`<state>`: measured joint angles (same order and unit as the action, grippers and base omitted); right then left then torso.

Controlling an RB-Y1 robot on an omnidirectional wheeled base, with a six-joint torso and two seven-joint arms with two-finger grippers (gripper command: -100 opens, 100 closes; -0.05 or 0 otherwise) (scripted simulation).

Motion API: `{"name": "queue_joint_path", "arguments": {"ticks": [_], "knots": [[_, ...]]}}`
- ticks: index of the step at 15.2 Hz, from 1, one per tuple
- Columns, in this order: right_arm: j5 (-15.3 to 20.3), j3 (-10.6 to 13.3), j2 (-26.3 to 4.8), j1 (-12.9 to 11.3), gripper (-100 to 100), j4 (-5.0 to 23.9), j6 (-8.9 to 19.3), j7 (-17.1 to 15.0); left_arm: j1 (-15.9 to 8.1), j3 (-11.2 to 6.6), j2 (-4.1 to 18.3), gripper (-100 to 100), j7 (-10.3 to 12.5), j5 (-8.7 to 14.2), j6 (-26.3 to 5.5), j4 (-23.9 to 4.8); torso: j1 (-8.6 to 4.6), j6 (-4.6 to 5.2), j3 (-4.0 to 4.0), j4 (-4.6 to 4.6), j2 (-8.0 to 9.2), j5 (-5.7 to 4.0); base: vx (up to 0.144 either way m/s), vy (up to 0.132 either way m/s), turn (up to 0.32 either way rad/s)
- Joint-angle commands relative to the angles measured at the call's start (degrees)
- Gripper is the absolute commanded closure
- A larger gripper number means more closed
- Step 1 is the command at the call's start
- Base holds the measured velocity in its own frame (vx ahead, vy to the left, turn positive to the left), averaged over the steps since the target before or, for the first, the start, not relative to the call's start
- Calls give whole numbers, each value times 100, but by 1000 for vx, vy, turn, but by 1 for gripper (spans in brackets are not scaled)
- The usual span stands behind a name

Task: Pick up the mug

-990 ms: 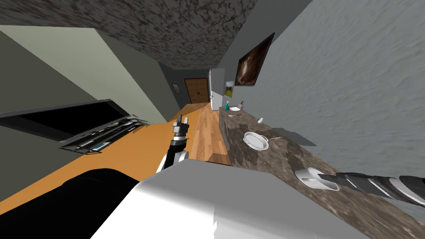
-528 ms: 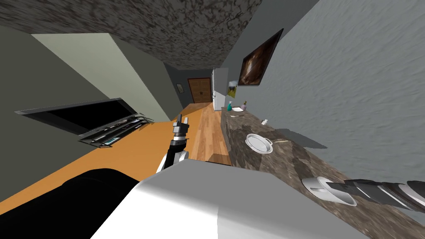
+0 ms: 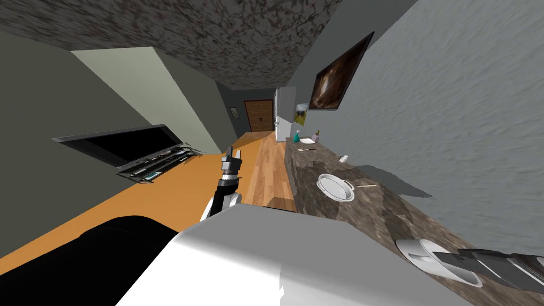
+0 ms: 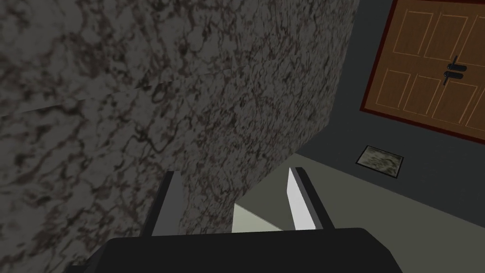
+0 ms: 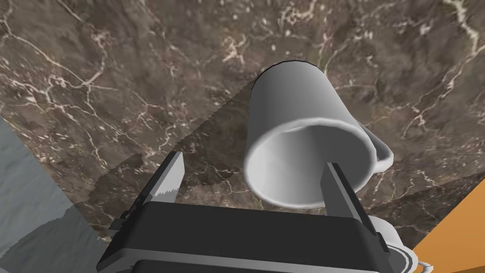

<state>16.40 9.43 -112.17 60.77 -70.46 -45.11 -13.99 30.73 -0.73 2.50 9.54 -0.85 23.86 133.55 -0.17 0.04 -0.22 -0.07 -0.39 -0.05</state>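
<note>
In the right wrist view we see the white mug (image 5: 303,137) upright on the dark marbled surface (image 5: 94,90), with its handle on the side toward the orange floor (image 5: 454,237), where the surface's edge runs near. Our right claw (image 5: 253,161) is spread, one finger before the mug's mouth and the other outside its wall. The head view adds a white two-handled dish (image 3: 334,187) well apart along the surface, with bare stone between. Our left claw (image 4: 232,173), also spread, hangs over the floor.

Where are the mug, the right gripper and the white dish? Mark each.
mug (image 5: 296,95), right wrist view, outer wall.
right gripper (image 5: 254,162), right wrist view, midway between fingertips.
white dish (image 3: 334,186), head view, inner base.
</note>
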Motion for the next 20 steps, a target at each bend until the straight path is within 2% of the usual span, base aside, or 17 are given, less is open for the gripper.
{"name": "queue_joint_path", "arguments": {"ticks": [1,2,3,4,6,7,9,12,13,14,18,19,20], "knots": [[286,-189,46,55,-100,13,-30,-138,0,0,0,0,0,0,0,0,0,0,0,0,0,0,4,-5,-30],[379,-189,46,55,-100,13,-30,-138,0,0,0,0,0,0,0,0,3,0,2,1,4,1,0,0,0],[425,-38,-42,236,-100,-33,-128,-161,0,0,0,0,0,0,0,0,6,0,4,2,7,1,27,-5,175],[335,-38,-42,236,-100,-33,-128,-161,-1,1,0,0,0,0,0,0,6,-7,1,0,1,3,43,-16,207],[395,-111,-16,258,-100,-13,-106,-132,0,0,0,0,0,0,0,0,1,-2,-3,-1,-5,1,27,-18,46],[462,-80,175,281,-100,-80,36,-193,0,0,0,0,0,0,0,0,1,-1,-1,-1,-2,1,-16,-10,184],[478,-34,310,289,-100,-131,157,-208,-2,1,0,0,0,0,0,0,2,-5,9,3,17,-1,-58,-11,235],[495,12,446,296,-100,-183,278,-223,-2,1,0,0,0,0,0,0,4,-1,22,9,37,1,-65,-8,128],[560,-15,421,250,-100,-140,204,-220,-2,1,0,0,0,0,0,0,3,0,23,9,38,0,-29,-6,38],[642,-25,464,222,100,-138,205,-280,-1,0,0,0,0,0,0,0,4,1,19,8,32,1,-11,-3,-1],[636,-25,462,223,100,-138,204,-285,0,0,0,0,0,0,0,0,7,1,9,3,15,2,-1,0,0],[473,-49,265,286,100,-114,117,-203,0,0,0,0,0,0,0,0,7,0,8,3,14,2,31,-1,-170],[462,-80,175,281,100,-80,36,-193,1,0,0,0,0,0,0,0,7,7,5,2,7,7,67,6,-253]]}}
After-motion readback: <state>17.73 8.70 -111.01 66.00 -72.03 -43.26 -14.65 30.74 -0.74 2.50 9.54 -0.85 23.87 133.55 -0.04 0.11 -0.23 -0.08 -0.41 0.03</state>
